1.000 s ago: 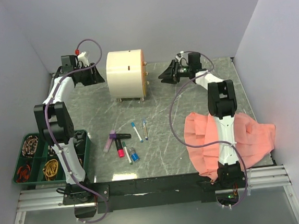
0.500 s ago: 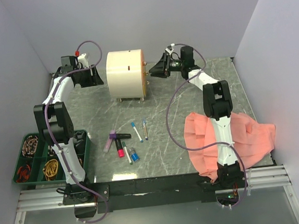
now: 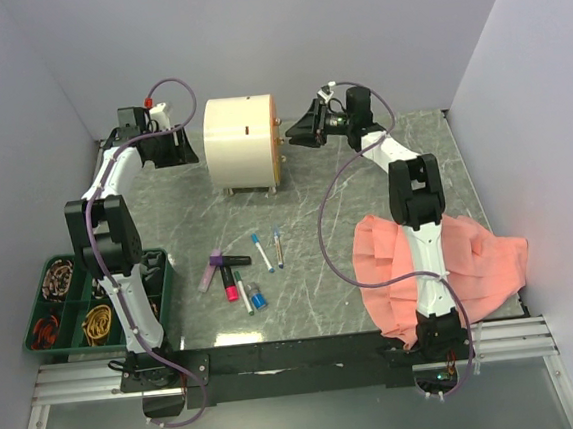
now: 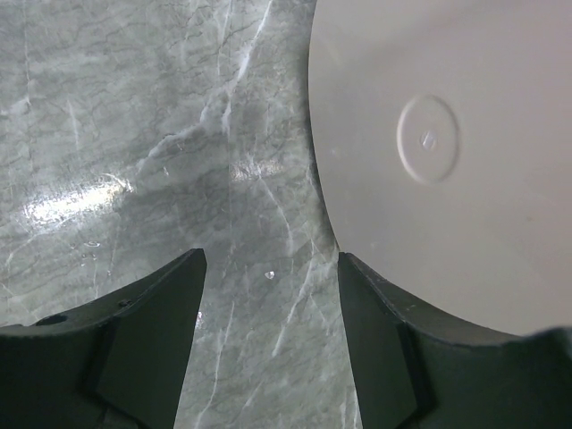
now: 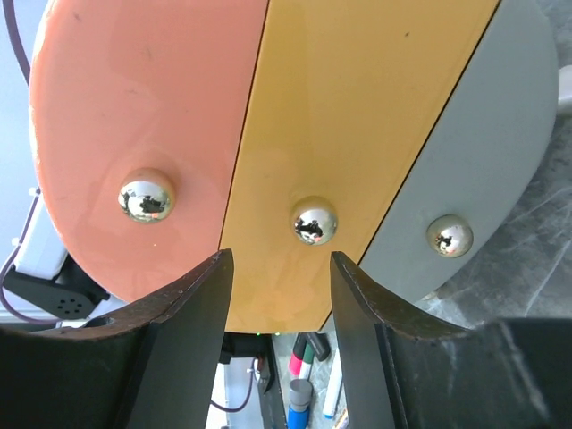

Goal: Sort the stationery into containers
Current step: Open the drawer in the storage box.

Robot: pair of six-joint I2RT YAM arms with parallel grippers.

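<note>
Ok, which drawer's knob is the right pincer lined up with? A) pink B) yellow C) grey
B: in the right wrist view the yellow drawer has its knob just beyond the gap of the open right pincer, not yet touched.

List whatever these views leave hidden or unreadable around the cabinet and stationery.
- Drawers: the right wrist view shows only their shut fronts, not the insides.
- Cabinet front: the top view sees it edge-on.
- Cabinet back: cut off by the left wrist view's right edge.
- Pens: too small in the top view for details.
- Green tray: partly behind the left arm.
</note>
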